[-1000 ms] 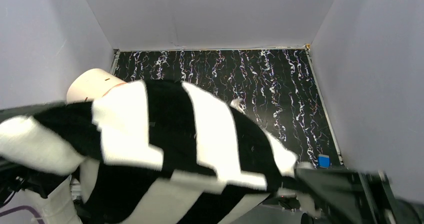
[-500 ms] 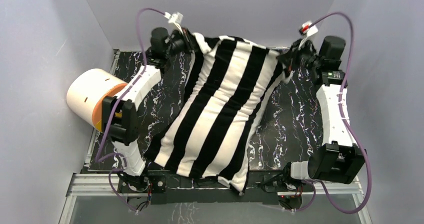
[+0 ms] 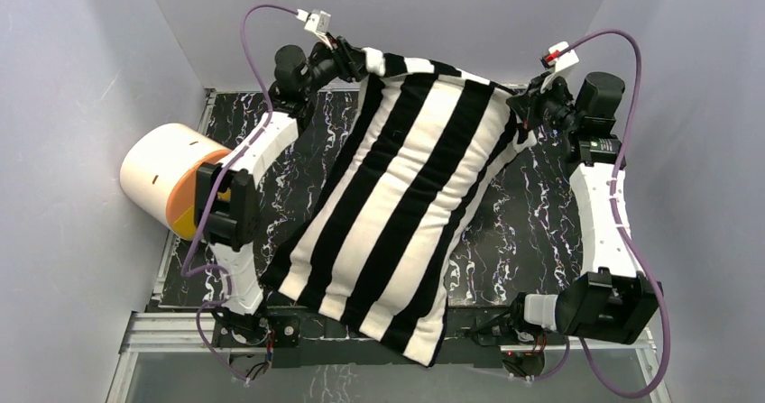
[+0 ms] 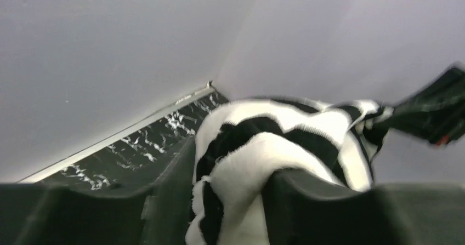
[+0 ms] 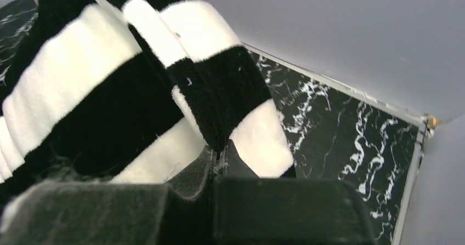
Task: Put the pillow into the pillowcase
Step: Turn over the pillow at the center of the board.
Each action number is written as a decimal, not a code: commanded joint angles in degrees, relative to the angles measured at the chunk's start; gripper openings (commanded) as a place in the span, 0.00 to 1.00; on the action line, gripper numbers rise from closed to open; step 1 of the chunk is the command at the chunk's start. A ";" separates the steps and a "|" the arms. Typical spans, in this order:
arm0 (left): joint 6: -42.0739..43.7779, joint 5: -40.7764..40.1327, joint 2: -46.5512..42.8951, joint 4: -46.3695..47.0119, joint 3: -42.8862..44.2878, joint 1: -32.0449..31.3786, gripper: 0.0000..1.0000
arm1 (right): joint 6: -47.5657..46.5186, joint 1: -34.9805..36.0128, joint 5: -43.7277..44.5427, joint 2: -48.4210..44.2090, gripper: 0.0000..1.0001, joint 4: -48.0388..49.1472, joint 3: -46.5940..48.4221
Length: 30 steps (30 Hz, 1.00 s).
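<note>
The black-and-white striped pillowcase (image 3: 406, 196) looks plump and full, stretching diagonally from the far wall to the near table edge. The pillow is hidden; no plain white cushion shows. My left gripper (image 3: 356, 60) is raised at the far left corner of the pillowcase (image 4: 274, 146). In the left wrist view this gripper (image 4: 236, 174) is open, its jaws parted, with bunched striped fabric still lying between them. My right gripper (image 3: 521, 114) is at the far right corner. In the right wrist view it (image 5: 219, 152) is shut on a fold of the pillowcase (image 5: 109, 91).
A cream cylinder with an orange face (image 3: 167, 173) lies at the left edge beside the left arm. The black marbled tabletop (image 3: 541, 214) is fenced by grey walls on three sides. The pillowcase's near end overhangs the front rail between the arm bases.
A second ago the striped fabric swung close to the camera. It has dropped back between the grippers. Since then the left gripper came down toward the wall and its jaws parted.
</note>
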 commanded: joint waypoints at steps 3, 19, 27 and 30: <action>0.29 -10.84 8.36 -3.60 11.79 0.23 0.62 | 6.43 -0.47 13.46 7.15 0.00 5.52 0.73; 26.45 -51.10 -24.47 -39.27 -22.02 -27.91 0.73 | 11.51 -3.60 39.06 19.41 0.61 -22.14 17.55; 22.48 -60.70 -28.27 -46.48 -31.96 -36.32 0.77 | 5.76 -3.34 20.01 19.62 0.79 -7.94 13.56; 22.65 -62.16 -22.12 -45.89 -33.18 -36.33 0.75 | 4.45 -3.14 23.96 25.50 0.79 -10.00 16.75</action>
